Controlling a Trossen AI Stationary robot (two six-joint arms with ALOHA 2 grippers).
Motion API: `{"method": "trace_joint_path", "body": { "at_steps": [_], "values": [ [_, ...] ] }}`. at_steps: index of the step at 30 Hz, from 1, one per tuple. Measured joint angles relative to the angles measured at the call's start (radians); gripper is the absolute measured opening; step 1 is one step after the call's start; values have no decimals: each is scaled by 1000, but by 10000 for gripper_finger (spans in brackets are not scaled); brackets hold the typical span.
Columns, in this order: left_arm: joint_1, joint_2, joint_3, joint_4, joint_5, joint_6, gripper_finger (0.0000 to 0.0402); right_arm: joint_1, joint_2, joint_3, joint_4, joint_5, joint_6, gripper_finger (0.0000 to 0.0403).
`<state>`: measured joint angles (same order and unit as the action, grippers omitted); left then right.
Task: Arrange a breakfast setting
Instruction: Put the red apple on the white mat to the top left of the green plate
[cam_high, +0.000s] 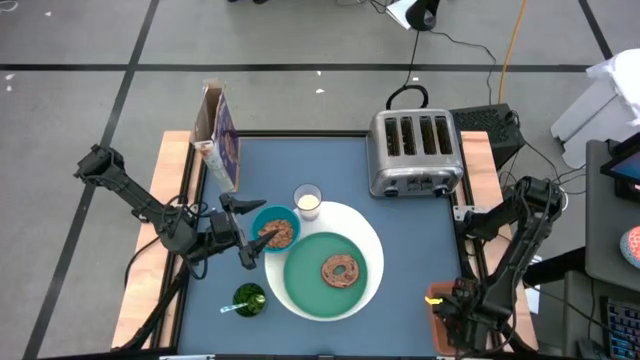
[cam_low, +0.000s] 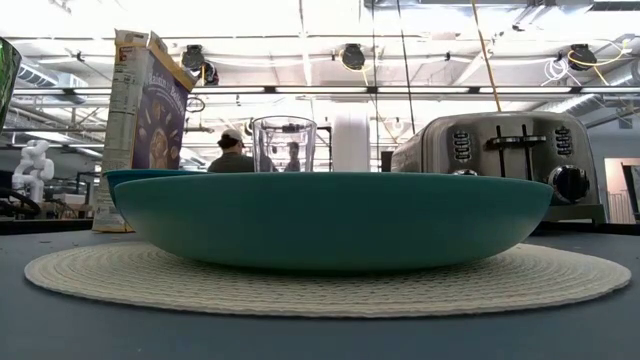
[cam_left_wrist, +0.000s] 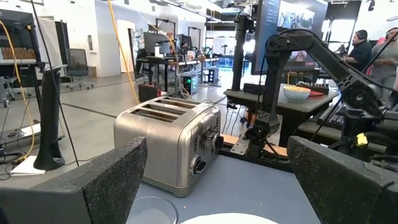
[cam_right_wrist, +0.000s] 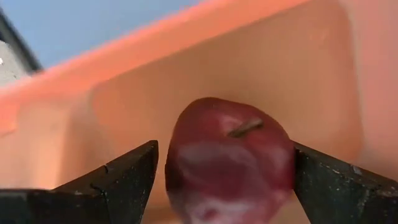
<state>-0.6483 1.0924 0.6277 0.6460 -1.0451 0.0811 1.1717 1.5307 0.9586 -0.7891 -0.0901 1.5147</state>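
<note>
At lower right of the high view, your right gripper (cam_high: 447, 306) sat over the orange bin (cam_high: 436, 325), fingers spread either side of the apple (cam_right_wrist: 229, 163), not clamped yet. Apple pickup looked like the step in hand. Next: close squarely, lift clear of the bin wall. Left gripper (cam_high: 243, 232) hung wide open, empty, beside the bowl (cam_high: 275, 228).

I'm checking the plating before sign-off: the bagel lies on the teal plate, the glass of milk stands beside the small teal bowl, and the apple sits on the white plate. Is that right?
One detail is off. The apple is not on the white plate; the right wrist view shows it in an orange bin, between the right gripper's fingers. The bagel on the teal plate and the glass of milk beside the small teal bowl stand, as the high view shows.
</note>
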Motion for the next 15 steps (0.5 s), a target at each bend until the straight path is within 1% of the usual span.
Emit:
{"method": "trace_joint_path", "body": {
  "at_steps": [3, 5, 8, 12, 15],
  "values": [
    [0, 0, 0, 0, 0, 0, 392, -1, 0, -47, 69, -45, 13, 331],
    [0, 0, 0, 0, 0, 0, 392, -1, 0, -73, 117, -67, 21, 321],
    [0, 0, 0, 0, 0, 0, 392, 0, 0, -93, 155, -71, 22, 297],
    [0, 0, 0, 0, 0, -5, 392, -1, 0, -95, 158, -69, 14, 260],
    [0, 0, 0, 0, 0, -5, 392, -1, 0, -95, 158, -69, 16, 245]
  ]
}}
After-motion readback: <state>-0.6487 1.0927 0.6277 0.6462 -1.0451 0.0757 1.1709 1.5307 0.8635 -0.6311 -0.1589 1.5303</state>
